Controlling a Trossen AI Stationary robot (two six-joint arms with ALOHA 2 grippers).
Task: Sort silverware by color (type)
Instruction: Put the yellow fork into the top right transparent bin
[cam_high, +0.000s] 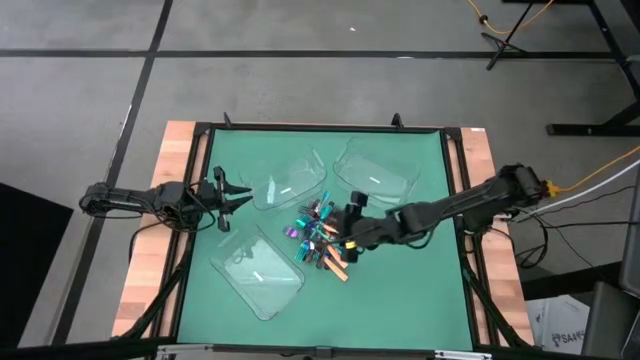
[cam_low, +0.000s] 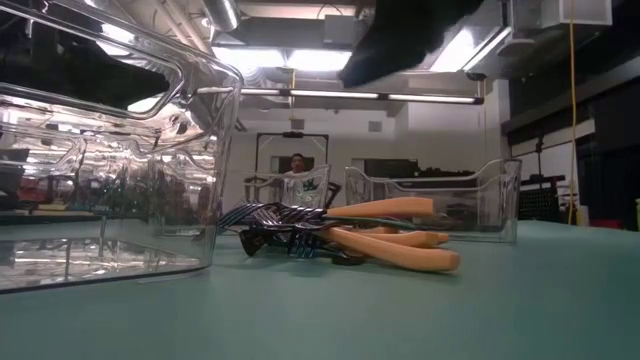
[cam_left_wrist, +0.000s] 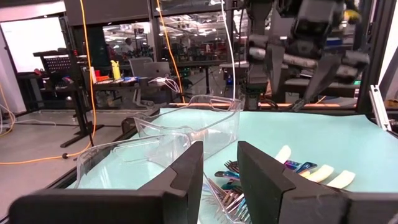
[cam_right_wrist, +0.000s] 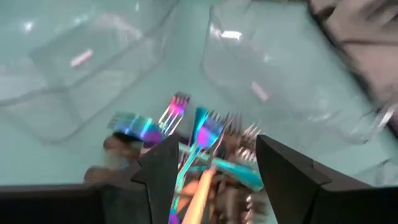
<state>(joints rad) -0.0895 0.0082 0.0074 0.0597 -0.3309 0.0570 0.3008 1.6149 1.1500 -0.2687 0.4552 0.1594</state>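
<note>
The silverware (cam_high: 322, 237) lies in one mixed pile at the middle of the green mat: iridescent blue-purple forks (cam_right_wrist: 202, 127), orange-handled pieces (cam_low: 395, 238) and dark ones. My right gripper (cam_high: 352, 224) hovers high above the pile's right side, slanting down, open (cam_right_wrist: 214, 155), with nothing between its fingers. My left gripper (cam_high: 236, 197) waits level at the mat's left edge, open (cam_left_wrist: 221, 163), pointing toward the pile (cam_left_wrist: 231, 182).
Three clear plastic trays stand around the pile: one far left of it (cam_high: 290, 182), one far right (cam_high: 378, 172), one near left (cam_high: 258, 268). The mat's near right part is bare. A person shows in the room far behind (cam_low: 296, 162).
</note>
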